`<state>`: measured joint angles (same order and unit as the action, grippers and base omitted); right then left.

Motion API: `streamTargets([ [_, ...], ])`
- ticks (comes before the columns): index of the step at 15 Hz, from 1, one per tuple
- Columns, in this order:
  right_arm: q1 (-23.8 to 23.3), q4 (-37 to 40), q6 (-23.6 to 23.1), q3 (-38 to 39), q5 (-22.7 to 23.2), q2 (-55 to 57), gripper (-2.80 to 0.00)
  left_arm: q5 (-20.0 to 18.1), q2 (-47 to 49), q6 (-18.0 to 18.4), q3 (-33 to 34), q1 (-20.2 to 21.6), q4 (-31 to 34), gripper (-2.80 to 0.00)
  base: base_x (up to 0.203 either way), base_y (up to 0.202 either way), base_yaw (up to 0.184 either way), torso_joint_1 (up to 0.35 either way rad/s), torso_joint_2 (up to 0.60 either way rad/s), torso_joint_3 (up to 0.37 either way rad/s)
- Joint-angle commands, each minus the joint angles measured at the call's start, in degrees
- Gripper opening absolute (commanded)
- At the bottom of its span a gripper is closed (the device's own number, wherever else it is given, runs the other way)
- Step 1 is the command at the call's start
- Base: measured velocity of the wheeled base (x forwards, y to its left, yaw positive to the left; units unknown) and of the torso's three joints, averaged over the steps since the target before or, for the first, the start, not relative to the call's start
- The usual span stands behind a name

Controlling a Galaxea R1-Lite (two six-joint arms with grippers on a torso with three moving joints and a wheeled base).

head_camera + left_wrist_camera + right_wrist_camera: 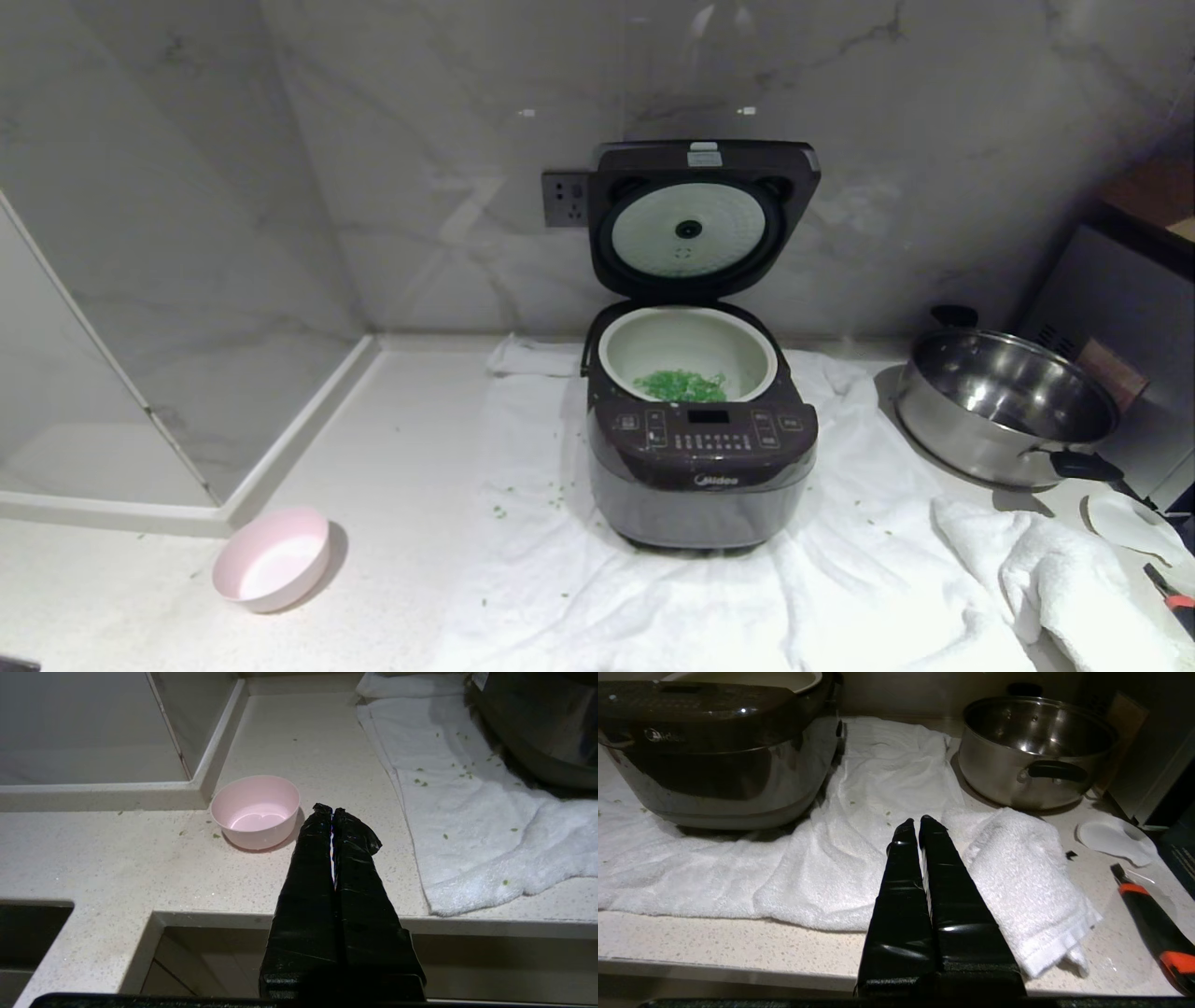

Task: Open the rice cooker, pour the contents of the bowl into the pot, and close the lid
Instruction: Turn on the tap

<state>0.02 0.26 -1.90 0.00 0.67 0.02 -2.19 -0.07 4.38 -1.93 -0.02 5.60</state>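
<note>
The rice cooker (702, 448) stands on a towel (840, 579) (bowl (272, 558) left, steel pan (1008, 411) right).

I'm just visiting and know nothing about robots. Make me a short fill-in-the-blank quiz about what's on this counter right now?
1. The lid of the rice cooker stands ____.
2. The green bits lie inside the cooker's ____.
3. The pink bowl on the counter is ____.
4. The steel pan sits on the cooker's ____ side in the head view.

Missing words: open; pot; empty; right
</note>
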Motion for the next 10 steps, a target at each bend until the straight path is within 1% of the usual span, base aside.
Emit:
streamTargets([
  [1, 0.0, 0.0, 0.2, 0.1, -0.3, 0.0, -2.8, 0.0, 0.0, -0.1, 0.0, 0.0, 0.0, -2.8, -0.003, -0.01, 0.079, 0.007, 0.0, 0.002],
  [3, 0.0, 0.0, 0.4, 0.1, -0.5, 0.0, -2.8, 0.0, 0.0, -0.1, 0.0, 0.0, 0.0, -2.8, -0.002, -0.008, 0.15, 0.003, 0.0, 0.0],
  [10, 0.0, -0.1, 1.0, 0.1, -0.6, 0.0, -2.8, 0.0, 0.0, -0.1, 0.0, 0.0, 0.0, -2.8, 0.0, -0.006, 0.178, -0.001, 0.01, 0.002],
])
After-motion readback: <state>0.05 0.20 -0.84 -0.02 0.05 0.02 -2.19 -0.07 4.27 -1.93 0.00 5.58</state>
